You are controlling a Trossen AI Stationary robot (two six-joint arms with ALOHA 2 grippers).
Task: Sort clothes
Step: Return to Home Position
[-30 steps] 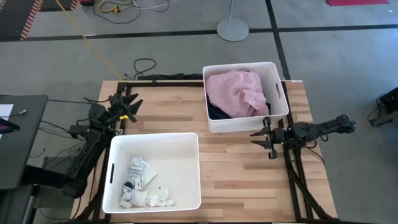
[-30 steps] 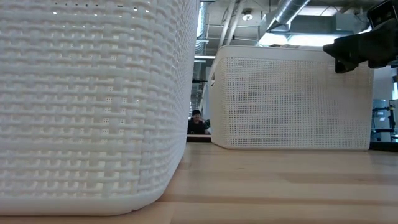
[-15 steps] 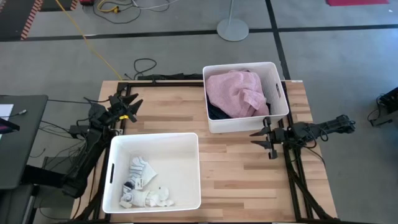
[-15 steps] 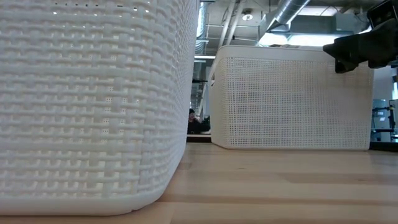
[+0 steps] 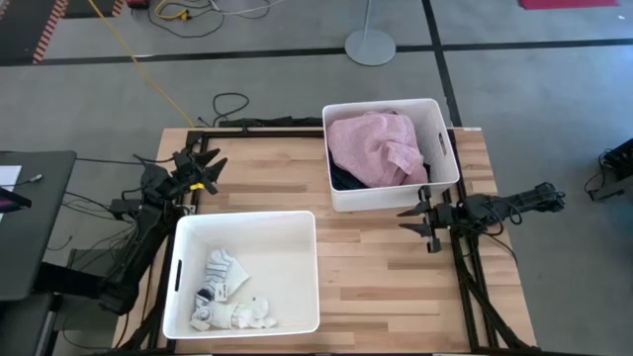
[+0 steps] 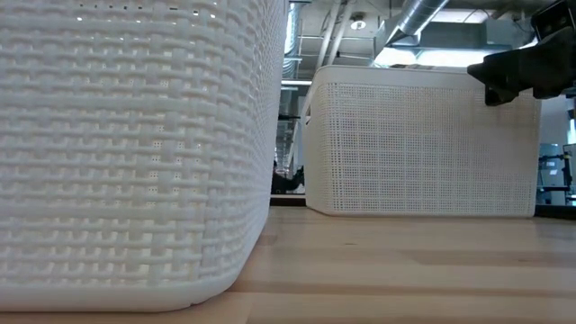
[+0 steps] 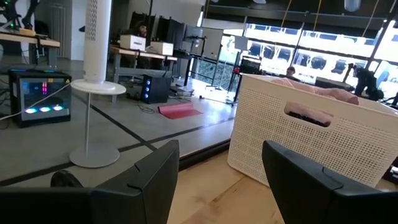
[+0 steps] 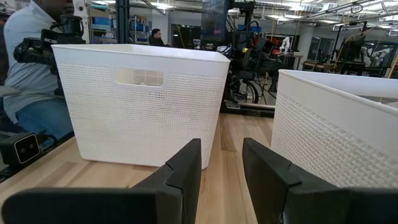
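High view has the pink garment [image 5: 376,146] heaped on top in the far bin [image 5: 442,127], with a dark piece [image 5: 339,179] showing under its edge. The socks [image 5: 229,293] lie loose in the near bin [image 5: 287,232], so every piece in sight is in a bin and none is on the bench [image 5: 267,178]. By that the sorting looks done, and the step in hand reads as parking the arms. The left claw [image 5: 201,170] hangs at the bench's left edge, beyond the near bin. Its fingers are spread wide with nothing between them, as the left wrist view also shows. The right claw [image 5: 425,222] sits just on the near side of the far bin, over the bench's right part, and is likewise parted and empty. The next move, as I judge it, calls for little: each arm folds to rest without a finger catching a bin wall. The right one needs the most care, being close beside the far bin. No grasp seems needed, unless some piece lies hidden behind a bin.
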